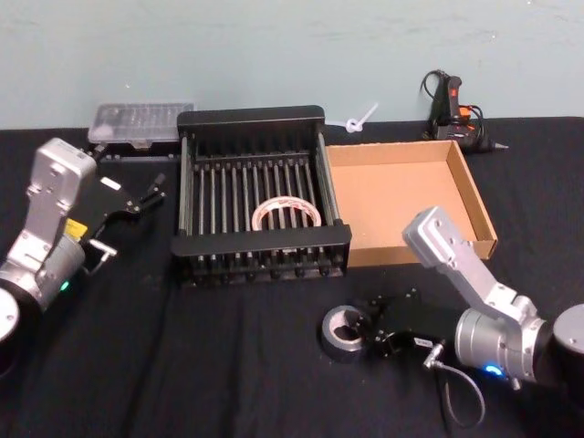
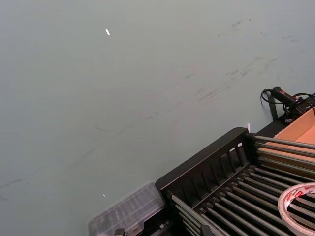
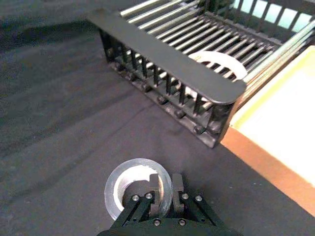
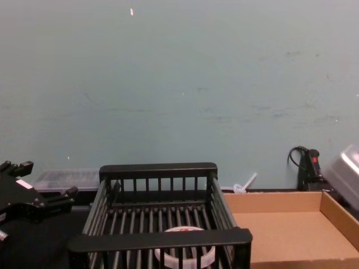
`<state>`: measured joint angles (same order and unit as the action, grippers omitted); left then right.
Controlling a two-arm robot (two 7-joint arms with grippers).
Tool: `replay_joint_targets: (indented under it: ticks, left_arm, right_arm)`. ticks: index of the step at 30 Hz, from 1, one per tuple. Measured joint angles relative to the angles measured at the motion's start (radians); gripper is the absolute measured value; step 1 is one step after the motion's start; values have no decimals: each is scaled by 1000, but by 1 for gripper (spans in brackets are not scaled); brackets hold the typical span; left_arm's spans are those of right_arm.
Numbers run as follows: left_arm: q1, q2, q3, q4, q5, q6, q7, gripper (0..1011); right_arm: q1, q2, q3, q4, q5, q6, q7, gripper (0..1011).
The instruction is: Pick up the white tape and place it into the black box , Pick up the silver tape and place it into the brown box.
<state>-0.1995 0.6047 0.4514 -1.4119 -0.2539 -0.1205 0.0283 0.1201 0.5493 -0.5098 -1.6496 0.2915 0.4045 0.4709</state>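
Half the job looks done: the white tape (image 1: 285,213) lies flat on the slatted bottom of the black box (image 1: 261,117), at the middle of the table. The silver tape (image 1: 344,330) sits on the near table, in front of the brown box (image 1: 477,203), which holds nothing yet (it stands touching the black box's right side). The right gripper (image 3: 165,193) is down at the silver tape, its fingers closed narrowly over the roll's wall, one inside the hole and one outside. Lifting it and carrying it to the brown box is what remains. The left gripper (image 1: 139,198) waits at the far left with its fingers spread, holding nothing. A black cloth (image 1: 182,365) covers the table, and a plain pale green wall (image 4: 179,84) stands behind it.
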Motion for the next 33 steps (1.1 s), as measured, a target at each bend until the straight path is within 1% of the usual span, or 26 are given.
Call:
replay_joint_targets:
  ticks: [7,10,11,14,16,17,20,23,25,29,33]
  left_arm:
    - [0,0,0,0,0,0,0,1001]
    - [0,0,0,0,0,0,0,1001]
    - [0,0,0,0,0,0,0,1001]
    - [0,0,0,0,0,0,0,1001]
    - [0,0,0,0,0,0,0,1002]
    - [0,0,0,0,0,0,0,1001]
    - [0,0,0,0,0,0,0,1001]
    - [0,0,0,0,0,0,0,1001]
    - [0,0,0,0,0,0,0,1001]
    - [0,0,0,0,0,0,0,1001]
    - [0,0,0,0,0,0,0,1001]
  right_arm:
    - [-13,7,44,-24,30,-1,-18,159]
    - [-17,10,66,-34,42,-3,-32,160]
    - [-17,12,78,-38,47,-5,-41,159]
    - [-17,12,95,-41,53,-8,-55,160]
    - [-10,8,118,-36,57,-11,-77,160]
    - [-10,8,118,-36,57,-11,-77,160]
    - [7,-5,142,-14,57,-15,-104,160]
    - [22,-17,156,3,56,-15,-120,160]
    - [47,-34,169,33,50,-15,-139,160]
    - [75,-53,178,69,37,-15,-157,159]
    - [116,-79,188,120,13,-17,-178,160]
